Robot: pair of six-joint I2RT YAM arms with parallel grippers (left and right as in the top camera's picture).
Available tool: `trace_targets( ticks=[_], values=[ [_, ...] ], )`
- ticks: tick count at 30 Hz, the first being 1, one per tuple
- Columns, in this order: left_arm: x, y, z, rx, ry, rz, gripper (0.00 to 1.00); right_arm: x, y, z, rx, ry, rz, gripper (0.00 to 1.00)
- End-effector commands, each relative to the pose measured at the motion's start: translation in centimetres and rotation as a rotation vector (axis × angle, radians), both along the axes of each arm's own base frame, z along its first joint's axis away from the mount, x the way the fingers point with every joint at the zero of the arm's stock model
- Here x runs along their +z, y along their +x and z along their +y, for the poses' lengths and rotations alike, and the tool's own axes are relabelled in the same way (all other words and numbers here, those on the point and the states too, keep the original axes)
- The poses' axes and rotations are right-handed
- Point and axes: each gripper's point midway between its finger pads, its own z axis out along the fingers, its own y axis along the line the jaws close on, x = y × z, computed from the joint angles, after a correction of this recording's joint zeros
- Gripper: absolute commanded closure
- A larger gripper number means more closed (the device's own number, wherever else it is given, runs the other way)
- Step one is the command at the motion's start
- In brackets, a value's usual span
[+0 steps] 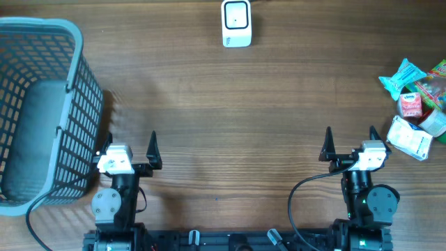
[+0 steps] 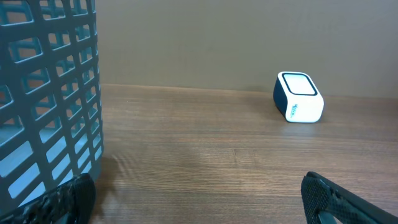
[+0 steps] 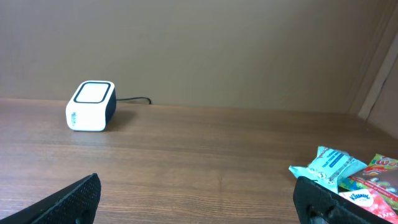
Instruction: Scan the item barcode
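Gaping wide — L claw (image 1: 131, 144), R claw (image 1: 350, 141) — both empty.

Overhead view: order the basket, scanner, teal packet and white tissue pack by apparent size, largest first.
1. Basket, by far the largest.
2. Scanner, teal packet and white tissue pack: near alike, and the packs lie in a heap, so no firm ranking.
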Motion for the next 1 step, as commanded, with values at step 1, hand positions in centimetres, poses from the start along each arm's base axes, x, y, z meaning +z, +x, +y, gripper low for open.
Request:
trace_targets(
  ticks=[1],
  values=[
    [-0.29, 0.02, -0.31, -0.017, 0.016, -0.002, 0.0, -0.02, 0.03, 0.39, 0.021, -0.016, 0.0, 0.0]
  ],
)
